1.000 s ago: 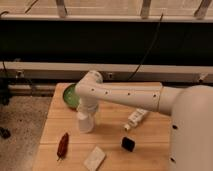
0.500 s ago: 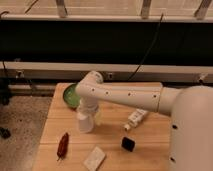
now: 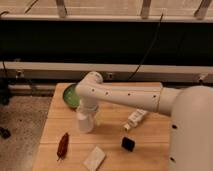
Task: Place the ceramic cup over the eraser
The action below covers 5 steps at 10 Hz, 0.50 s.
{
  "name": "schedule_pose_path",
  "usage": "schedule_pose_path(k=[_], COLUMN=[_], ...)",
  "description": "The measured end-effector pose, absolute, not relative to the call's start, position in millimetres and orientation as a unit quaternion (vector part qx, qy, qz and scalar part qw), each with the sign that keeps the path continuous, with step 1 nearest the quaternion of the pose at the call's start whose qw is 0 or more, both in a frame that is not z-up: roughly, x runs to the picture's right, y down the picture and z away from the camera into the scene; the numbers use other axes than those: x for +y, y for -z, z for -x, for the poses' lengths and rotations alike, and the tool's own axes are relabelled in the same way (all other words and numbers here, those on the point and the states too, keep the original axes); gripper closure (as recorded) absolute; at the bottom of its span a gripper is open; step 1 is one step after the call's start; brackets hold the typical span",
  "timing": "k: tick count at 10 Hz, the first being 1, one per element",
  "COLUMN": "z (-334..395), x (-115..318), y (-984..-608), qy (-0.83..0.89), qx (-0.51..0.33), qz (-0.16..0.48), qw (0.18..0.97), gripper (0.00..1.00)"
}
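Note:
The small white ceramic cup [image 3: 84,123] stands on the left part of the wooden table [image 3: 150,102], directly under my gripper [image 3: 88,111]. The gripper hangs from the white arm that reaches in from the right, and it meets the cup's top. A small black block [image 3: 128,144] lies to the cup's lower right. A flat white block [image 3: 94,158] lies near the front edge. I cannot tell which of the two is the eraser. Both are apart from the cup.
A green bowl [image 3: 71,95] sits at the table's back left, partly behind the arm. A red pepper-like object [image 3: 62,145] lies at the front left. A white tube with a light cap [image 3: 135,119] lies right of the cup. My white body fills the right side.

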State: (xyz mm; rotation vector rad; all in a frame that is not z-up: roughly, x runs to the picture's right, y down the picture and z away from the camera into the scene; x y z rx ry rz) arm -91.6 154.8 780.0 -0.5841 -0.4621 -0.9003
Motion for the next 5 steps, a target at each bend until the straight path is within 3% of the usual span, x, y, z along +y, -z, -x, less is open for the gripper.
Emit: schedule_pose_path(k=[5], z=[104.2], x=[156.8], y=[-781.1], qy=[0.445], qx=[-0.214], qz=[0.279], qw=[0.823], gripper=[0.20])
